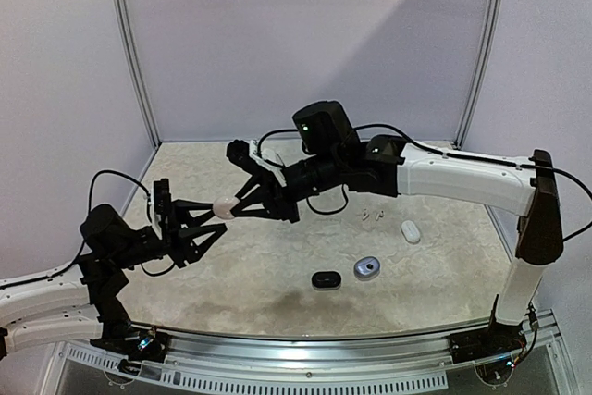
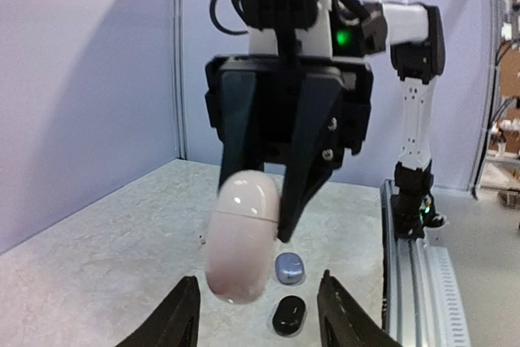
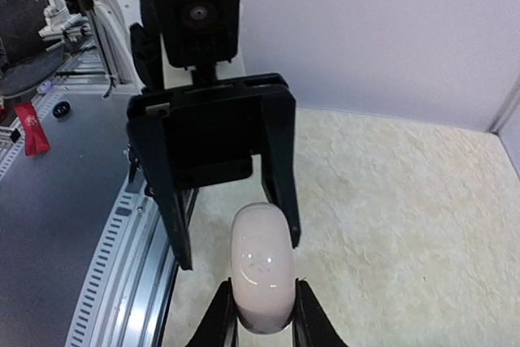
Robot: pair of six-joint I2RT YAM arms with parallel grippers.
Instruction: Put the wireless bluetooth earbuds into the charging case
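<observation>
No word, brand, number or label can be read in any of the views. The glossy shell of the pale charging case shows only reflections and no legible print. A red tag at the left edge of the right wrist view bears a pale mark, too small and blurred to make out. The only sign-like thing is a small green light glowing on the right arm.

right end effector: gripping charging case | left end effector: spread, flanking case
</observation>
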